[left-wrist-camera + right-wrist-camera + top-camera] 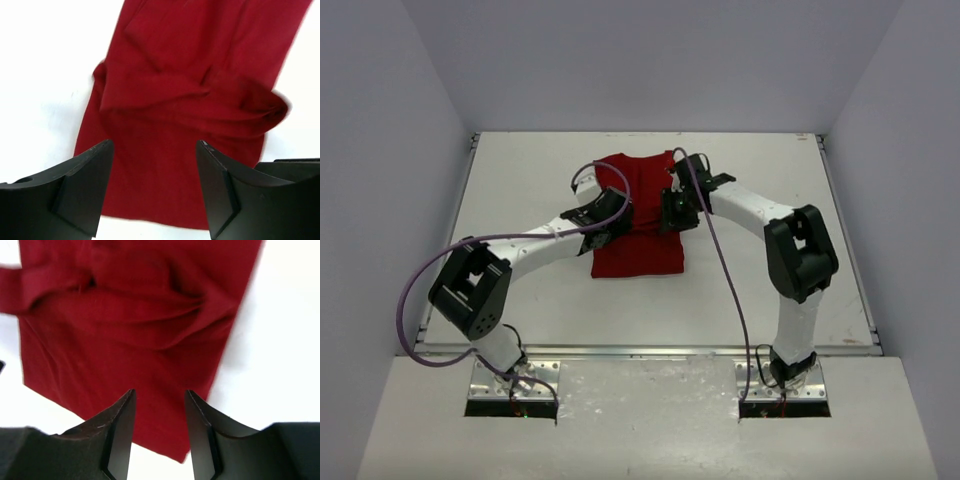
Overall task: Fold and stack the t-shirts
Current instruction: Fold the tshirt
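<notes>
Deep-red t-shirt [638, 255], wrinkled, partly folded

White table [770, 300] under plain grey walls [650, 60], light shelf [650, 420] along its near edge

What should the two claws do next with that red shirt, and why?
Probably reach for one end to fold it in half: the t-shirt lies narrowed but full-length, and the left claw and right claw hover open above it, holding nothing.
</notes>
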